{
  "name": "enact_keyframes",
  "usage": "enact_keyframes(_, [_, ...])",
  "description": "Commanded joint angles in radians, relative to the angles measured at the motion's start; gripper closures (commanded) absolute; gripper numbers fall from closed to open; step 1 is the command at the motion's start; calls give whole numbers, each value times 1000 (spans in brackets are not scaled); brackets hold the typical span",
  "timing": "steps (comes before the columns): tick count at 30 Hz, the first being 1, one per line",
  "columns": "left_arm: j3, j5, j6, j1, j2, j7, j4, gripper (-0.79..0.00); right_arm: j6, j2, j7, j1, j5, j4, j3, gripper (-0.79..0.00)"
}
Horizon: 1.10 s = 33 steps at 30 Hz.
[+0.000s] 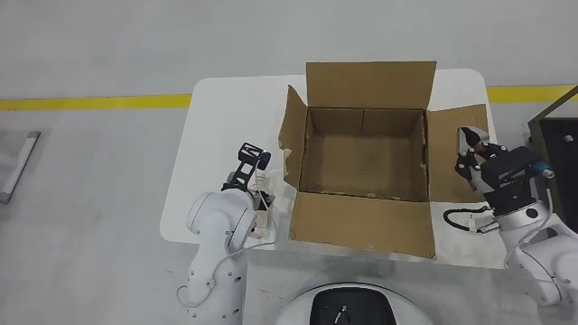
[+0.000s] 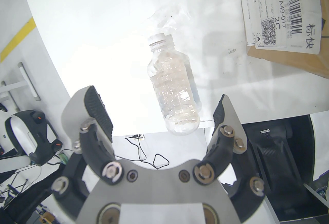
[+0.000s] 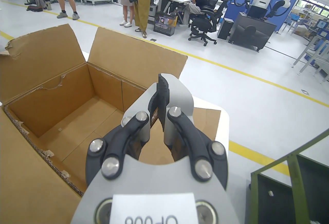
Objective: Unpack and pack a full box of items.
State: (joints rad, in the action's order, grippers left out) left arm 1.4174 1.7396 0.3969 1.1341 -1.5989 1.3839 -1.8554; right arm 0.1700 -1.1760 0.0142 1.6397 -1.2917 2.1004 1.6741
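Cardboard box (image 1: 366,153) sits mid white table (image 1: 226,117), all four flaps folded out, bare brown floor showing inside, w/ a shipping label (image 2: 285,1) on its outer face on the left-arm side. Left gripper (image 1: 256,154) hangs just beside the box's left flap, outside the box. Its fingers (image 2: 99,109) are spread wide, dark ribbed pads facing each other. Below it, on the tabletop beside that labelled face, a clear plastic bottle (image 2: 174,86) lies on its side. Its white cap points away from the gripper. Its base end is near the table edge, approx btw the two fingertips but touching neither. Some crinkly clear film (image 2: 172,14) lies just past the cap. Bottle is apart from the box, bare table btw them. Right gripper (image 1: 466,137) is over the box's right flap, on the opposite side of the box from the bottle. Its fingers (image 3: 180,96) are pressed together, pads meeting. Can't tell if it touches the flap. A dark green frame (image 1: 551,144) stands beyond the box's right flap, off the table.
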Motion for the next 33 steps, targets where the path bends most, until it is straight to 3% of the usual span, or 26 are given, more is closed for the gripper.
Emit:
enact_keyframes(1, [0, 0, 0, 0, 0, 0, 0, -785, 9, -1, -28, -6, 84, 6, 26, 0])
enact_keyframes(6, [0, 0, 0, 0, 0, 0, 0, -785, 50, 3, -169, -31, 346, 15, 138, 0])
enact_keyframes(14, [0, 0, 0, 0, 0, 0, 0, -785, 92, 29, -576, -104, 672, -87, 316, 0])
enact_keyframes(15, [0, 0, 0, 0, 0, 0, 0, -785, 108, 33, -613, -109, 705, -99, 329, -49])
enact_keyframes(16, [0, 0, 0, 0, 0, 0, 0, -785, 118, 37, -646, -112, 707, -107, 347, -366])
enact_keyframes(17, [0, 0, 0, 0, 0, 0, 0, -785, 141, 41, -671, -113, 693, -106, 361, -785])
enact_keyframes(21, [0, 0, 0, 0, 0, 0, 0, -785, 230, 49, -672, -92, 697, -120, 393, -785])
enact_keyframes(33, [0, 0, 0, 0, 0, 0, 0, -785, 244, 53, -676, -54, 726, -202, 294, -785])
